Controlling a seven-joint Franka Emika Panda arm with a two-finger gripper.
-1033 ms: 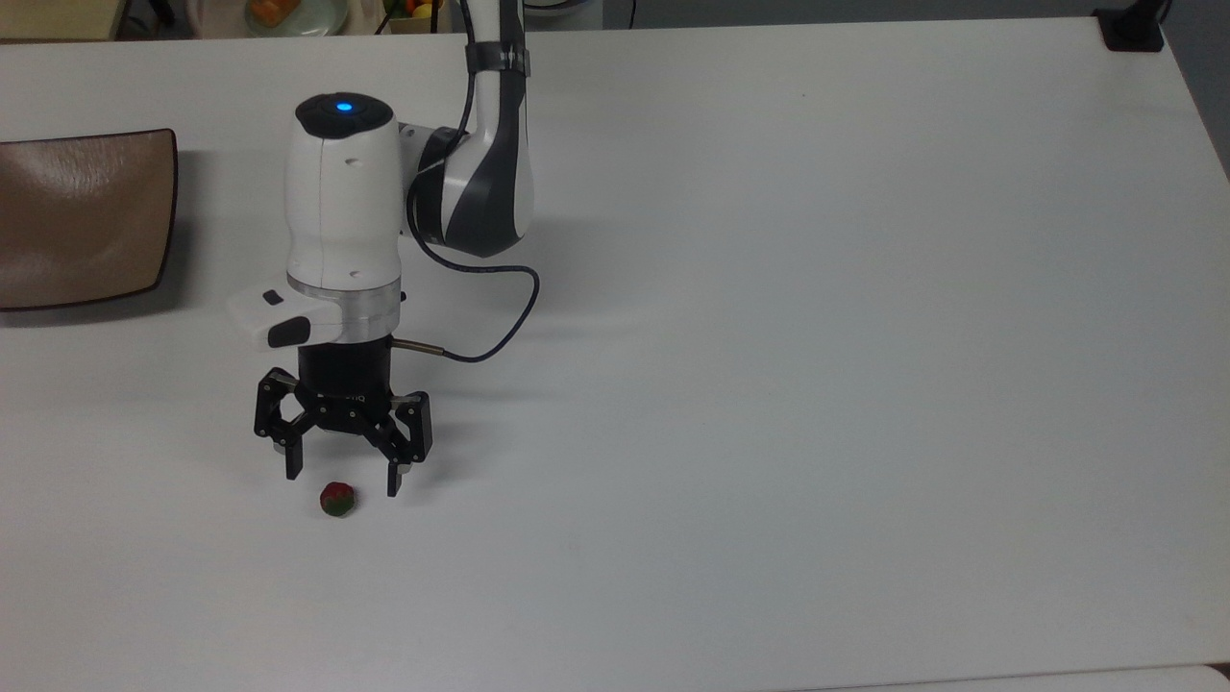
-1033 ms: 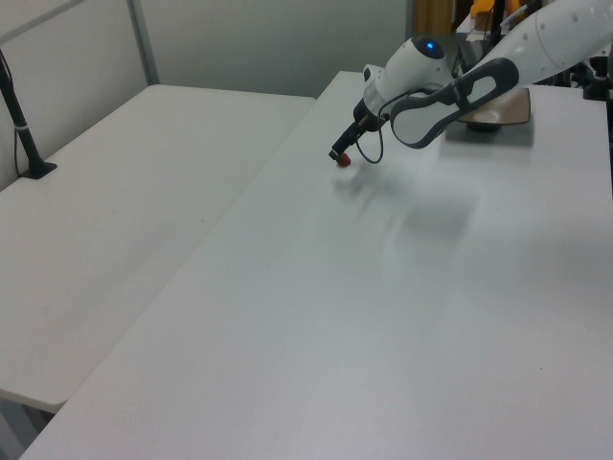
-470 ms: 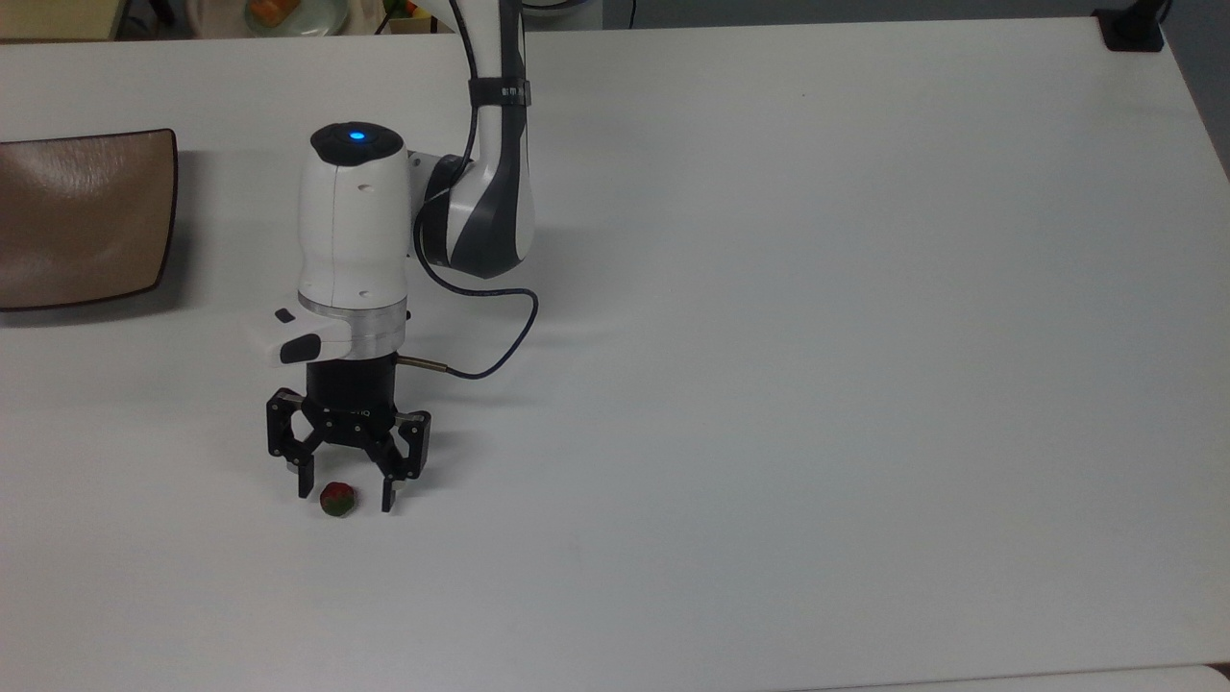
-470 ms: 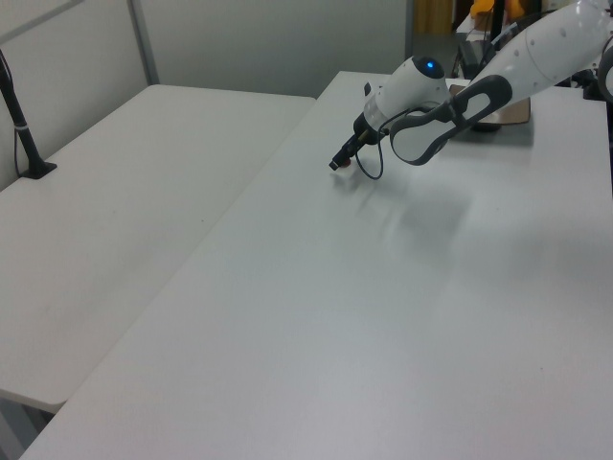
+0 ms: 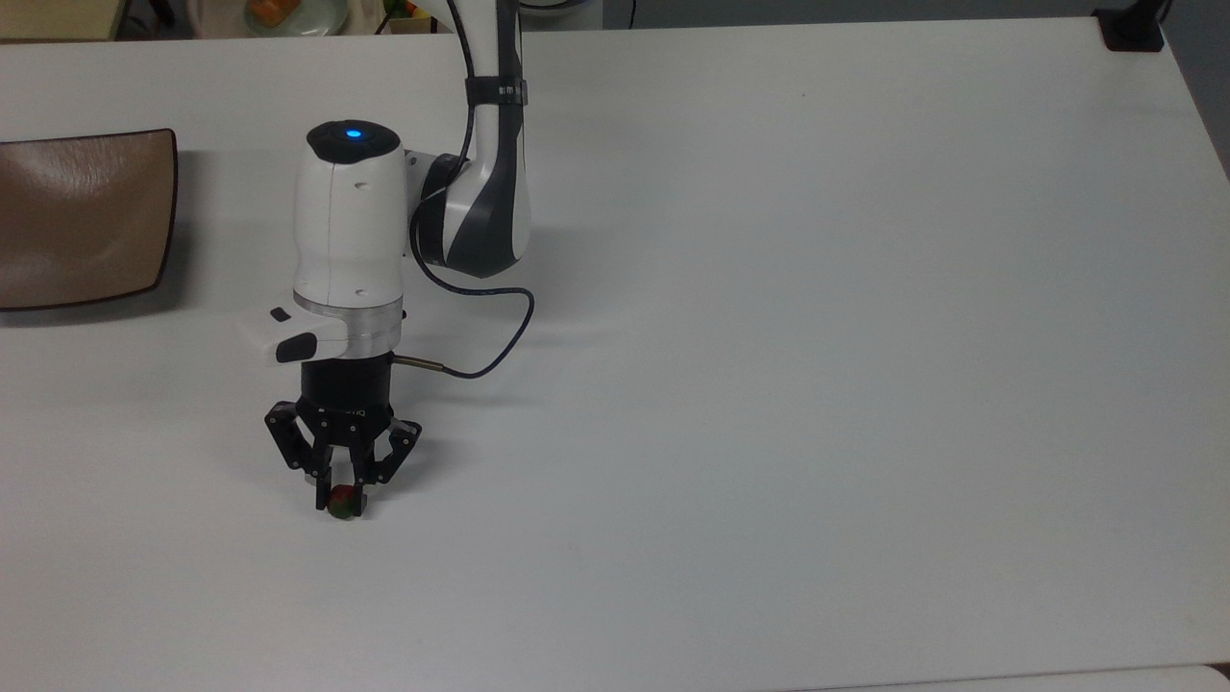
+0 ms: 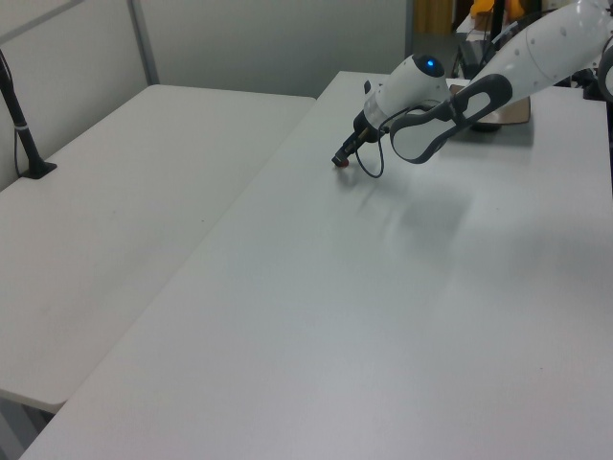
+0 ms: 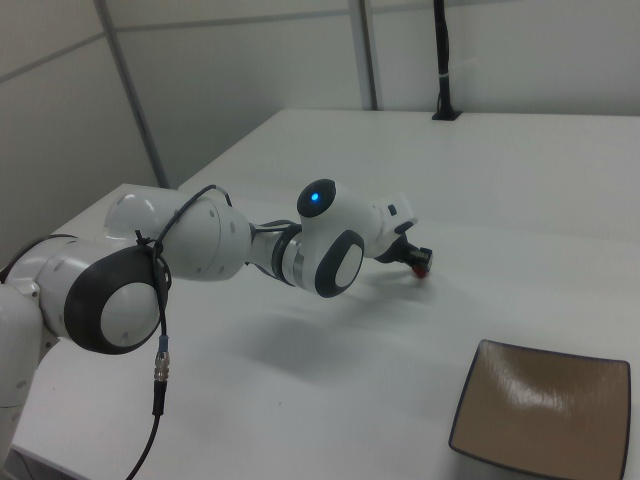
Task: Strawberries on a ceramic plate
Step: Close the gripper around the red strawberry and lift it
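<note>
- Top view, left to right: ceramic plate (image 5: 82,219) at the desk's (image 5: 817,336) left edge, partly cut off by the frame; bare, nothing on it.
- Next, the hand (image 5: 341,502), fingers pinched in on the strawberry (image 5: 340,504), which sits low at the desk surface toward the near-left part, well apart from the plate. Cannot tell whether it has cleared the surface.
- Risk, as I judge it: fruit is tiny and roundish, held at the fingertips alone; it could squirt out sideways on the lift or roll off across the desk.
- Risk: too hard a squeeze may crush it.
- Risk: glossy plate, low rim; a release from height could let it bounce or roll off.
- Count: one strawberry, one ceramic plate, one hand, one arm cable (image 5: 500,336).
- Right view: plate (image 7: 545,410) at the near right corner, strawberry (image 7: 421,268) at the fingertips.
</note>
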